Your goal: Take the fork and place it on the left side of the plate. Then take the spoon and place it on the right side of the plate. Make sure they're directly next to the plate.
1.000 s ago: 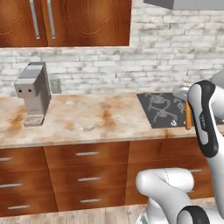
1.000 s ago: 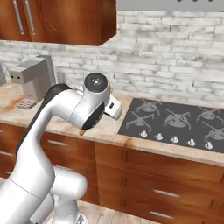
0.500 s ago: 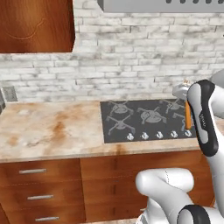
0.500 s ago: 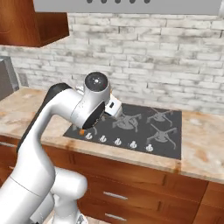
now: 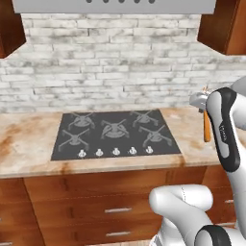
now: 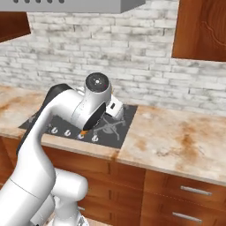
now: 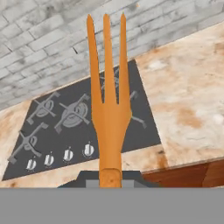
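The tool (image 7: 110, 177) is nearly closed, clamped on the handle of the orange fork (image 7: 108, 109), which points its three tines toward twelve o'clock in the hand view, raised in the air above the marbled tabletop (image 7: 188, 109). Below it, toward nine o'clock, lies the black stovetop (image 7: 65, 127), backed by a whitish brick wall (image 7: 43, 39).
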